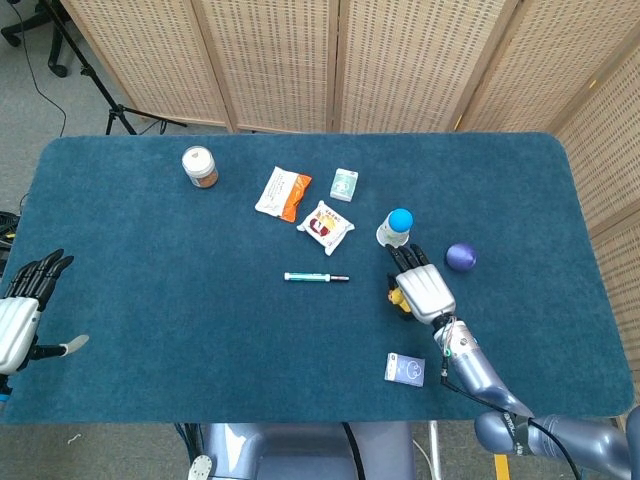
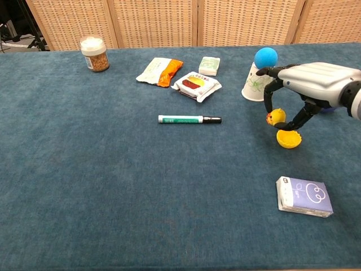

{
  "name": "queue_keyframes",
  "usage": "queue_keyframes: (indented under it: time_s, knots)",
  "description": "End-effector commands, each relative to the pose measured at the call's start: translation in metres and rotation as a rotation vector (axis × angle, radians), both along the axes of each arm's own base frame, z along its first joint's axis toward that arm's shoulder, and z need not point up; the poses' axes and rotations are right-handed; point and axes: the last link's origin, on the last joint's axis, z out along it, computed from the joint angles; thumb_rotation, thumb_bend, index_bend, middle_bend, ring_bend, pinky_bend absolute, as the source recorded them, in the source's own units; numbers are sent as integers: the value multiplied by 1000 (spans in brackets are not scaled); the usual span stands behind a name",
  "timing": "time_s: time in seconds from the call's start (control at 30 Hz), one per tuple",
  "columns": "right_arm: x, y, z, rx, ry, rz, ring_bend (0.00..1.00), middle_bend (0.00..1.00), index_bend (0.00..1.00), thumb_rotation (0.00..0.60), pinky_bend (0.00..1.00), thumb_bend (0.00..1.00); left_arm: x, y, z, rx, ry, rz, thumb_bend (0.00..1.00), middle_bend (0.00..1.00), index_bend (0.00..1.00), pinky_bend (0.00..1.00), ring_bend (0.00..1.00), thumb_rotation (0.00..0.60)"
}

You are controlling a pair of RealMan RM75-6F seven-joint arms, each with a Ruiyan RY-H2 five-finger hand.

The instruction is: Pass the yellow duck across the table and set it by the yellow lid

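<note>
My right hand (image 2: 307,84) holds the small yellow duck (image 2: 276,117) in its fingertips, a little above the table. The yellow lid (image 2: 289,138) lies on the cloth just below and right of the duck. In the head view the right hand (image 1: 424,287) covers the lid, and only a bit of the duck (image 1: 397,297) shows at its left edge. My left hand (image 1: 22,305) hangs off the table's left edge, fingers spread, holding nothing.
A paper cup with a blue ball (image 2: 260,70) stands just behind the right hand. A purple egg (image 1: 460,256) lies to its right, a card box (image 2: 304,196) in front. A marker (image 2: 189,119), snack packets (image 2: 196,83) and a jar (image 2: 94,53) lie further left.
</note>
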Motion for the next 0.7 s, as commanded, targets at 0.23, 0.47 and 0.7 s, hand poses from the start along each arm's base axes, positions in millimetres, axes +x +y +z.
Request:
queue_keyframes:
  time_s: [0.23, 0.47, 0.7]
  knots:
    - [-14, 3, -2, 13, 7, -16, 0, 0, 502, 600, 0, 388, -1, 0, -1, -4, 3, 4, 30, 0, 0, 0, 0, 600]
    - [-19, 5, 0, 15, 6, -19, 0, 0, 502, 600, 0, 388, 0, 0, -2, -11, 7, 3, 30, 0, 0, 0, 0, 600]
    - [-23, 7, 1, 16, 12, -21, 0, 0, 502, 600, 0, 388, 1, 0, -4, -16, 11, 3, 30, 0, 0, 0, 0, 600]
